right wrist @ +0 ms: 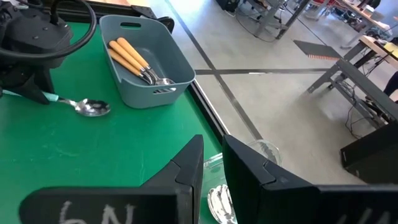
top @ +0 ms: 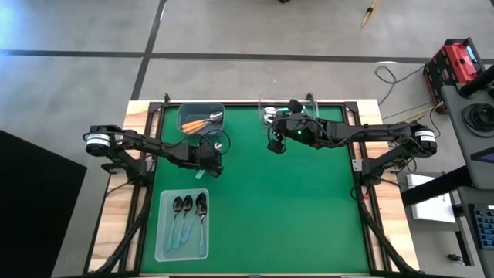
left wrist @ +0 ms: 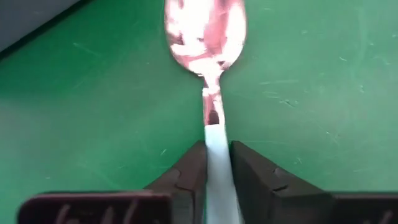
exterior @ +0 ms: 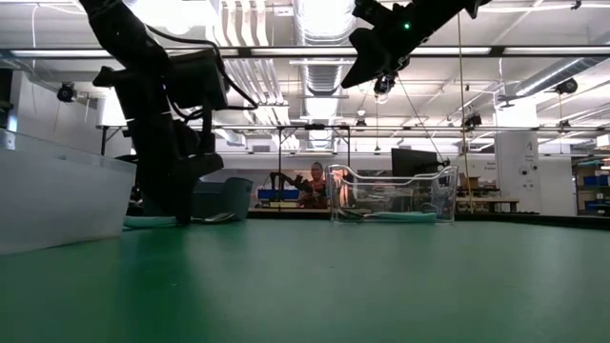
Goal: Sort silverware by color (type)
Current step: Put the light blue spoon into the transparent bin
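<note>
**Teal-handled spoon pinched at the handle, lying near the grey bin**

A spoon with a shiny silver bowl and a pale teal handle (left wrist: 206, 74) lies flat on the green tabletop (top: 309, 216), toward the far-left corner and just beside the grey plastic bin (top: 202, 117). The left pincer (left wrist: 214, 165) has its two dark fingers closed in on the handle from either side, with the bowl pointing away from the wrist; the right wrist view shows the spoon (right wrist: 87, 106) resting on the mat, not lifted. Gripping the thin handle rather than the rounded bowl gives the fingers flat sides to squeeze, which is probably why it is held there.

The grey bin holds only orange-handled spoons (right wrist: 132, 57), so the teal one likely does not belong in it. The clear plastic bin (exterior: 391, 195) at the far edge holds teal-handled pieces (exterior: 400, 217), the probable destination. A pale translucent tray (top: 183, 225) near the near-left corner carries four dark-bowled spoons with thin light-blue handles (top: 189, 208), laid side by side.

The right pincer (right wrist: 211, 163) hangs raised near the clear bin at the far edge, its fingers nearly together with nothing between them, apparently waiting out of the left arm's way.
</note>
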